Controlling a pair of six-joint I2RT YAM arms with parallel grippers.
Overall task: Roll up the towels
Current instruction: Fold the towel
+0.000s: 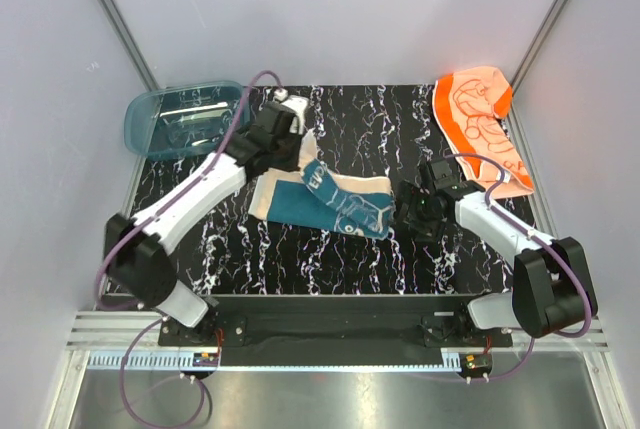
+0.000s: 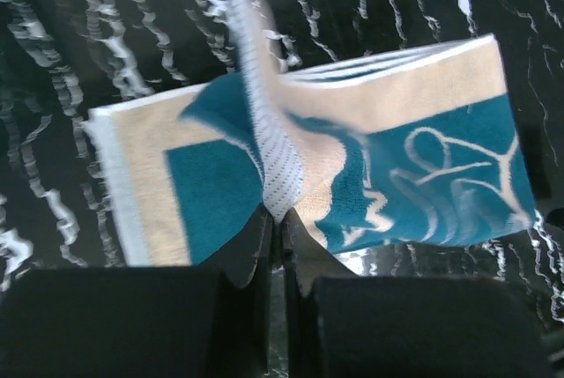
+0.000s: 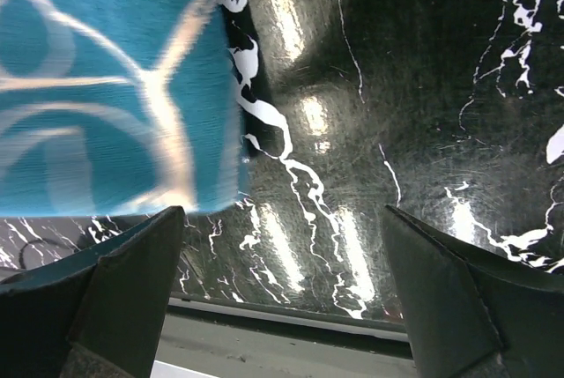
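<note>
The teal towel (image 1: 335,201) with cream drawings lies folded at the middle of the black marbled table (image 1: 300,259). My left gripper (image 1: 288,141) is shut on a lifted flap of it. In the left wrist view the white-backed flap (image 2: 275,166) rises from between the closed fingertips of my left gripper (image 2: 276,219), over the rest of the teal towel (image 2: 441,175). My right gripper (image 1: 418,211) stands open just right of the towel's right end. Its wrist view shows my right gripper (image 3: 284,212) empty, with the teal towel's edge (image 3: 97,87) off to the upper left. The orange towel (image 1: 482,121) lies spread at the back right.
A translucent blue plastic tub (image 1: 185,117) stands at the back left corner of the table. Grey walls close in both sides and the back. The table's near edge and a metal rail (image 1: 320,334) run in front of the arm bases.
</note>
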